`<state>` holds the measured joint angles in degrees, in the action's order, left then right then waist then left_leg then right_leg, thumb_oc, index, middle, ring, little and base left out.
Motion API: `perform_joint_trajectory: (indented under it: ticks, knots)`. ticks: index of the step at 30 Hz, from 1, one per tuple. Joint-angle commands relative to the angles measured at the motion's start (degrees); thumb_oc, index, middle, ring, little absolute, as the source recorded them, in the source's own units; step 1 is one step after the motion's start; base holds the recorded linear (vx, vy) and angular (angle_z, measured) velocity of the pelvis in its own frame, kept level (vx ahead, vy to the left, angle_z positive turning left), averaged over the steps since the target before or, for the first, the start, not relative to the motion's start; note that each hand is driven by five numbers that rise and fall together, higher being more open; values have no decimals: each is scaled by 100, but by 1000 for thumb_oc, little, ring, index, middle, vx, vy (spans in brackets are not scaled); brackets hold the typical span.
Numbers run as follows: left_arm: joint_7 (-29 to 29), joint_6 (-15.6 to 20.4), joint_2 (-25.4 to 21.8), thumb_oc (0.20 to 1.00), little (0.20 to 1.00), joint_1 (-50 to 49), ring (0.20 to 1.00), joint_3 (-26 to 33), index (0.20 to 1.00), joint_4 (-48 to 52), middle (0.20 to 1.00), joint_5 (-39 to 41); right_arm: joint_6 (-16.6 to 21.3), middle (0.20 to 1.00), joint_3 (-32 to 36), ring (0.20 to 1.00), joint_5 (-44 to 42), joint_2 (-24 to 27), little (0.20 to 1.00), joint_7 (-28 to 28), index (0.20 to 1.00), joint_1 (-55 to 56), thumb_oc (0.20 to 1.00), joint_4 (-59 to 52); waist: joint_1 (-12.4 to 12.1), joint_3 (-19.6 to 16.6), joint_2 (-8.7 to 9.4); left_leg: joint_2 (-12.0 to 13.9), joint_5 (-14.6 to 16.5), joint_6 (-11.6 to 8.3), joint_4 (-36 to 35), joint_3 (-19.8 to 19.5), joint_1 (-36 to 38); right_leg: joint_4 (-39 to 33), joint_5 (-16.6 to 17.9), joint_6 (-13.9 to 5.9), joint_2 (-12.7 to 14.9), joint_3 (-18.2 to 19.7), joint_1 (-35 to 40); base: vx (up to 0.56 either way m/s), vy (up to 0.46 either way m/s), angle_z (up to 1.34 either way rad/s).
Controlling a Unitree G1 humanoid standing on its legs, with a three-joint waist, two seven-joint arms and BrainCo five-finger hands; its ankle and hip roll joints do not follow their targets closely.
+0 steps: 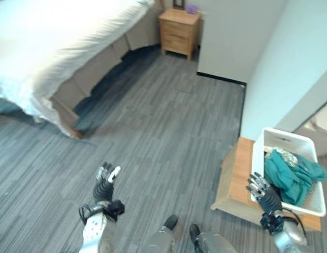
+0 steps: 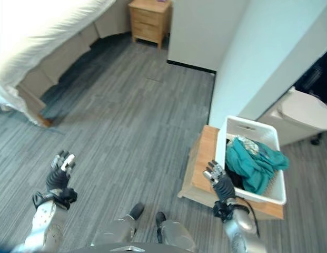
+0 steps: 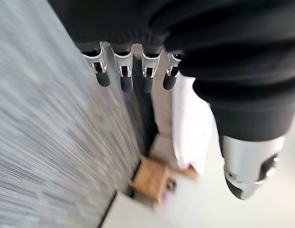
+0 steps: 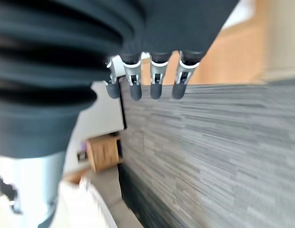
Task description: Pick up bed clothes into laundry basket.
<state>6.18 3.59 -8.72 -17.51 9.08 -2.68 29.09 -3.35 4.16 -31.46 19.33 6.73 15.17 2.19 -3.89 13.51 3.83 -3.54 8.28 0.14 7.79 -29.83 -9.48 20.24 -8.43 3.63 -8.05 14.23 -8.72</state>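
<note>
A white laundry basket [image 1: 286, 142] stands on a low wooden platform [image 1: 241, 182] at the right, by the wall. Teal clothes [image 1: 291, 174] lie bunched inside it. The bed [image 1: 52, 50] with white bedding fills the upper left. My right hand [image 1: 266, 196] hovers open beside the basket's near left corner, holding nothing; its straight fingers [image 4: 156, 80] show in the right wrist view. My left hand [image 1: 104, 184] is raised over the grey floor at the lower left, open and empty, with its fingers [image 3: 126, 69] held straight in the left wrist view.
A wooden nightstand [image 1: 179, 31] stands at the far wall beside the bed, with a small purple thing [image 1: 191, 8] on top. A white wall corner [image 1: 247, 68] juts out left of the basket. Grey plank floor [image 1: 163, 126] lies between bed and platform.
</note>
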Motion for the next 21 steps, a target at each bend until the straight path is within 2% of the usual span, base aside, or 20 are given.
perform_joint_trajectory:
  ticks: [1, 3, 4, 6, 7, 8, 9, 10, 11, 12, 13, 15, 16, 17, 19, 20, 21]
  knots:
    - [0, 131, -435, 1000, 1000, 58, 1000, -62, 1000, 73, 1000, 178, 406, 1000, 267, 1000, -54, 144, 1000, -141, 1000, 114, 1000, -548, 262, -82, 88, 651, -857, -270, 306, 2253, -105, -1368, 158, -652, 1163, -1111, 793, -353, -521, 361]
    - [-162, 63, -392, 1000, 1000, -107, 1000, 4, 1000, 124, 1000, 163, 398, 1000, 351, 1000, 13, 58, 1000, -139, 1000, 178, 1000, -488, 338, -137, 169, 673, -507, -208, 878, 2828, 59, -1501, 240, -606, 1373, -1786, 852, -226, -242, 316]
    - [-213, 39, -405, 1000, 1000, -159, 1000, 35, 1000, 195, 1000, 79, 422, 1000, 421, 1000, 3, -30, 1000, -122, 1000, 211, 1000, -463, 410, -193, 205, 829, -456, -168, 1225, 3329, 214, -1545, 296, -564, 1428, -2142, 853, -143, -188, 165]
    - [-263, -5, -508, 1000, 1000, -112, 1000, 13, 1000, 282, 1000, -76, 480, 1000, 472, 1000, -88, -253, 1000, -164, 1000, 236, 1000, -381, 562, -313, 152, 1105, -287, -148, 1169, 4037, 609, -1596, 268, -566, 1477, -2701, 905, -105, -108, 143]
    - [-272, -22, -548, 1000, 1000, -69, 1000, -18, 1000, 285, 1000, -102, 488, 1000, 493, 1000, -84, -315, 1000, -186, 1000, 275, 1000, -378, 598, -338, 114, 1135, -233, -190, 1093, 4148, 690, -1602, 253, -560, 1528, -2876, 914, -56, 78, 224]
    - [-357, -48, -573, 1000, 1000, 15, 1000, -112, 1000, 288, 1000, -104, 465, 1000, 582, 1000, -38, -448, 1000, -183, 1000, 421, 1000, -406, 755, -462, -138, 1127, -42, -320, 158, 4479, 1107, -1543, 100, -652, 1623, -3411, 1005, -22, 110, 241]
    - [-358, -49, -565, 1000, 1000, 7, 1000, -118, 1000, 291, 1000, -103, 462, 1000, 587, 1000, -36, -441, 1000, -182, 1000, 430, 1000, -411, 772, -461, -140, 1096, -94, -310, 48, 4468, 1165, -1552, 106, -664, 1637, -3432, 1029, 12, 231, 265]
    - [-408, -61, -549, 1000, 1000, -10, 1000, -175, 1000, 369, 1000, -186, 408, 1000, 548, 1000, 167, -474, 1000, -141, 1000, 490, 1000, -442, 762, -536, -319, 912, -212, -314, -706, 4113, 1324, -1351, 114, -729, 1726, -3583, 992, 4, 138, 185]
    - [-407, -66, -541, 1000, 1000, -20, 1000, -174, 1000, 378, 1000, -189, 408, 1000, 546, 1000, 171, -468, 1000, -140, 1000, 492, 1000, -441, 790, -543, -319, 895, -247, -307, -762, 4089, 1341, -1323, 98, -738, 1744, -3606, 986, -71, 190, 181]
    - [-402, -56, -560, 1000, 1000, -38, 1000, -205, 1000, 420, 1000, -233, 396, 1000, 550, 1000, 211, -488, 1000, -144, 1000, 480, 1000, -425, 805, -518, -361, 846, -389, -248, -875, 3962, 1319, -1202, 280, -711, 1804, -3626, 866, -72, 99, 170]
    - [-418, -74, -587, 1000, 1000, -20, 1000, -261, 1000, 445, 1000, -224, 388, 1000, 559, 1000, 204, -517, 1000, -174, 1000, 472, 1000, -429, 883, -503, -408, 789, -447, -208, -981, 3772, 1327, -1121, 341, -748, 1839, -3404, 783, -81, 155, 177]
    - [-361, -44, -640, 1000, 1000, -79, 1000, -222, 1000, 464, 1000, -225, 418, 1000, 437, 1000, 256, -543, 1000, -159, 1000, 325, 1000, -429, 912, -403, -477, 740, -481, -87, -1051, 3631, 1367, -590, 521, -872, 1911, -2948, 441, -26, 161, 108]
    - [-351, -31, -696, 1000, 1000, -117, 1000, -188, 1000, 458, 1000, -245, 427, 1000, 380, 1000, 391, -524, 1000, -162, 1000, 237, 1000, -416, 964, -320, -488, 697, -515, -33, -1098, 3585, 1385, -388, 664, -972, 1804, -2425, 166, -60, 142, -34]
    - [-338, 1, -718, 1000, 1000, -145, 1000, -160, 1000, 462, 1000, -233, 420, 1000, 311, 1000, 494, -496, 1000, -154, 1000, 157, 1000, -419, 937, -297, -489, 664, -537, -19, -1169, 3601, 1401, -483, 654, -996, 1683, -2160, 39, -97, 109, -111]
    - [-291, 27, -704, 1000, 1000, -227, 1000, -57, 1000, 435, 1000, -284, 416, 1000, 128, 1000, 523, -489, 1000, -158, 1000, 31, 1000, -374, 734, -368, -467, 628, -573, -50, -1232, 3680, 1358, -1182, 582, -975, 1742, -2399, 319, -75, -10, -156]
    - [-260, 34, -599, 1000, 1000, -347, 1000, 47, 1000, 443, 1000, -287, 382, 1000, 28, 1000, 510, -504, 1000, -149, 1000, 0, 1000, -297, 659, -419, -443, 641, -579, -82, -1231, 3651, 1377, -1501, 575, -970, 1614, -2351, 520, -31, -81, -123]
    - [-260, 33, -598, 1000, 1000, -347, 1000, 50, 1000, 447, 1000, -288, 381, 1000, 27, 1000, 510, -504, 1000, -149, 1000, -2, 1000, -298, 658, -436, -442, 641, -605, -83, -1239, 3654, 1350, -1529, 611, -965, 1611, -2349, 501, 11, -134, -66]
